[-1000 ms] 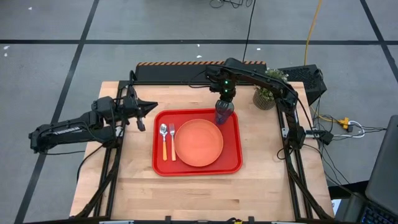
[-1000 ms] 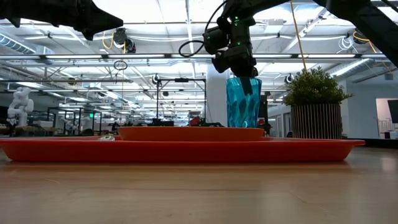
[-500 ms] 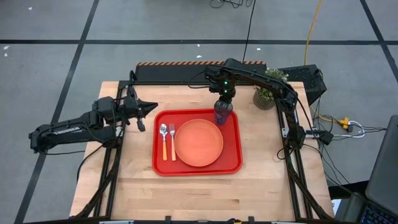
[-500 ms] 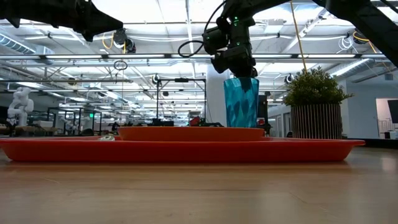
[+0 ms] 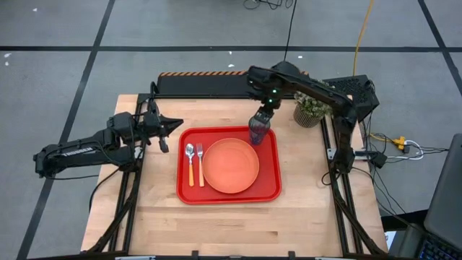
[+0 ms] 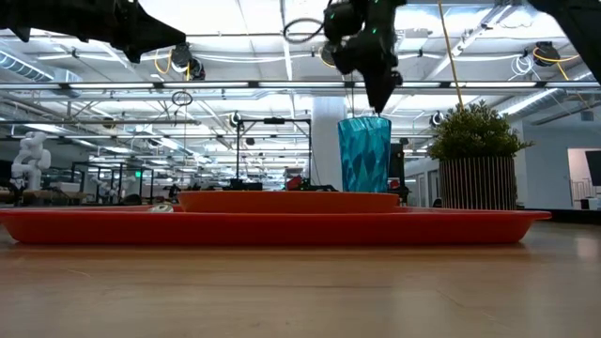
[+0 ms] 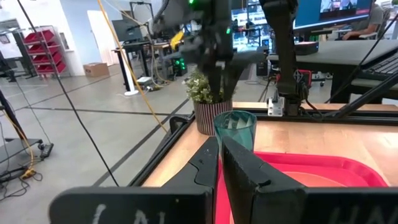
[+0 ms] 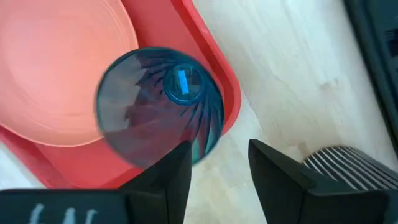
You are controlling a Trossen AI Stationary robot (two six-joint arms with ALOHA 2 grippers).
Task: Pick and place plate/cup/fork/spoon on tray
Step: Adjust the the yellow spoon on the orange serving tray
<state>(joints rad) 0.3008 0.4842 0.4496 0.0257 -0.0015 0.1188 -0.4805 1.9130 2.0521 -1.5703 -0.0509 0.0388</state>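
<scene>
The cup [image 5: 259, 129] stands upright in the far right corner of the tray [image 5: 272, 189], just beside the plate [image 5: 230, 165] at the tray's centre, with the spoon [image 5: 190, 160] and the fork [image 5: 200, 162] lying side by side to the plate's left. The right tool [image 5: 264, 115] hangs just above the cup's rim, fingers spread and clear of it, near the potted plant [image 5: 310, 108] on the worktop [image 5: 224, 224]. The left tool [image 5: 172, 125], fingers pressed together on nothing, hovers above the worktop's left edge, apart from the tray.
</scene>
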